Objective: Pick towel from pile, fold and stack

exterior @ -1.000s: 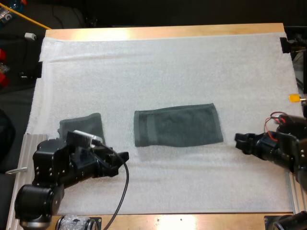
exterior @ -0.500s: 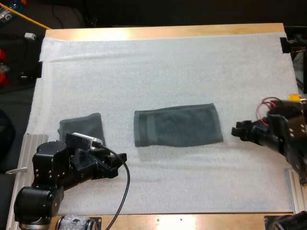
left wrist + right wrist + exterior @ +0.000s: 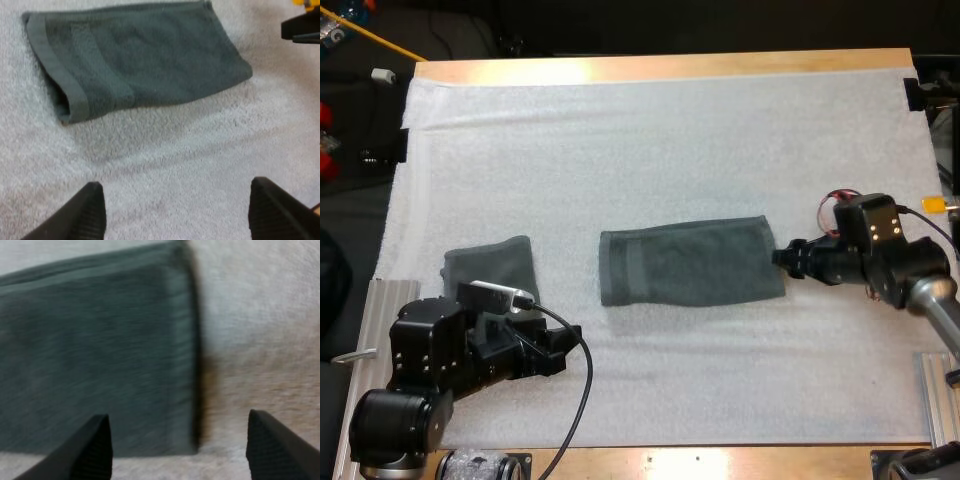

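A dark grey-green towel point(image 3: 690, 262), folded into a long strip, lies flat in the middle of the white mat point(image 3: 650, 130). My right gripper point(image 3: 784, 259) is open at the towel's right end, its fingers point(image 3: 95, 447) wide apart over that short edge of the towel point(image 3: 95, 355). My left gripper point(image 3: 570, 345) is open high over bare mat, left of and nearer than the towel point(image 3: 135, 60), with nothing between its fingers point(image 3: 80, 215). A small folded towel point(image 3: 490, 266) lies at the mat's left, partly hidden behind my left arm.
The wooden table edge point(image 3: 660, 66) runs along the far side. A metal rail point(image 3: 932, 395) sits at the near right corner. Bare mat spreads behind and in front of the strip towel.
My right gripper has moved left across the mat to the towel's right end. My left gripper has drawn back slightly toward the near left. Both towels lie where they were.
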You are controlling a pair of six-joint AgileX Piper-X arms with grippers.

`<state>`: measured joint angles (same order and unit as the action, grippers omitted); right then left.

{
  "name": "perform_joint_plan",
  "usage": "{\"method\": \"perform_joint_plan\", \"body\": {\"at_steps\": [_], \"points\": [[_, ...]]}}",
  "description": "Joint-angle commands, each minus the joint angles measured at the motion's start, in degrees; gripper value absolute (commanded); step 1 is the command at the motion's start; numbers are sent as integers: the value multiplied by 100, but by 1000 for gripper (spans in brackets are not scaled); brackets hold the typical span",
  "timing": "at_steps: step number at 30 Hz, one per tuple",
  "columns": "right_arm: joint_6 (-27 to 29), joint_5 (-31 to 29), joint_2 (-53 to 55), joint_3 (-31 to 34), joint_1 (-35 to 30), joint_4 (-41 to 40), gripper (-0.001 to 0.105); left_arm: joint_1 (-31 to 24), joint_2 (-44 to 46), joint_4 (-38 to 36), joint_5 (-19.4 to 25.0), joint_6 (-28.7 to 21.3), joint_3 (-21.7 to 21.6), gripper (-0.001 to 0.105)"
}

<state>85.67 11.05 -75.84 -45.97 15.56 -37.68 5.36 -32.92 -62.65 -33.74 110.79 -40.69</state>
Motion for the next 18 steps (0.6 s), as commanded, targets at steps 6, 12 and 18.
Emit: {"method": "perform_joint_plan", "body": {"at_steps": [6, 12, 18], "points": [[67, 1004, -574, -26, -623, 193, 56, 48, 19, -39, 71, -24, -34, 59], [67, 1404, -1000, -26, -739, 454, 56, 48, 19, -39, 99, -14, -34, 59], [51, 1626, -1423, -26, -739, 594, 56, 48, 19, -39, 99, -13, -34, 59]]}}
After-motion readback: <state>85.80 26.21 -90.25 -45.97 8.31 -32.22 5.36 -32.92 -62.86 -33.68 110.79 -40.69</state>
